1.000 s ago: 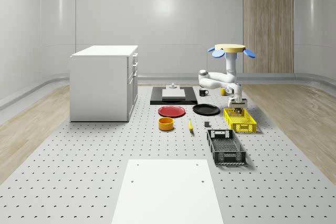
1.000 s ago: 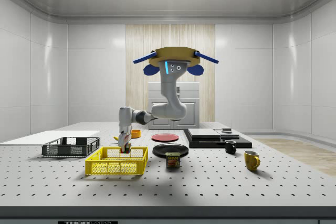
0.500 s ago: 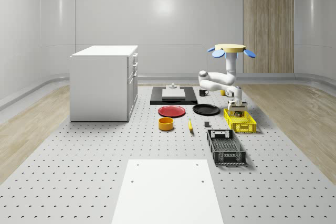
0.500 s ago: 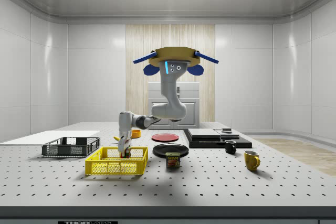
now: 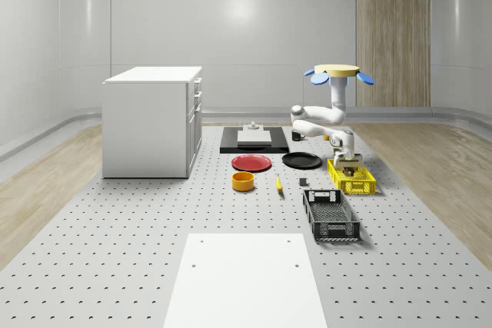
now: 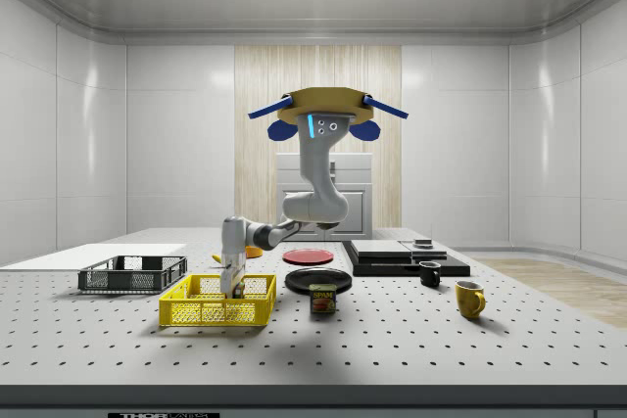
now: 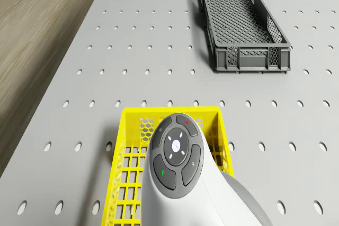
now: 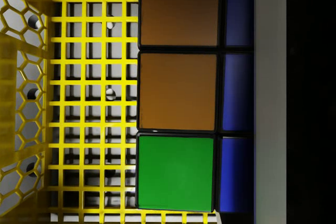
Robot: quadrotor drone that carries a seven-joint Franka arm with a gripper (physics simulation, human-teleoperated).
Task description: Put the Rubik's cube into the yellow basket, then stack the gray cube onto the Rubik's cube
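Wrist view shows you the Rubik's cube [image 8: 178, 95] clamped in the gripper [image 6: 233, 286], low inside the yellow basket [image 6: 217, 312], while the drone [image 6: 323, 110] hovers beside it. If you release too high or off-centre, the cube may land tilted against the mesh wall, leaving the gray cube no flat seat.

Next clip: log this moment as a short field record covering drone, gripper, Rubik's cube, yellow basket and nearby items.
drone: airborne, above the table behind the yellow basket in the side view
gripper: lowered into the basket
Rubik's cube: between the fingers, close over the basket floor; whether it rests on the floor cannot be told
yellow basket: on the perforated table, beside the dark crate
gray cube: cannot be located
nearby: black plate, red plate, orange bowl
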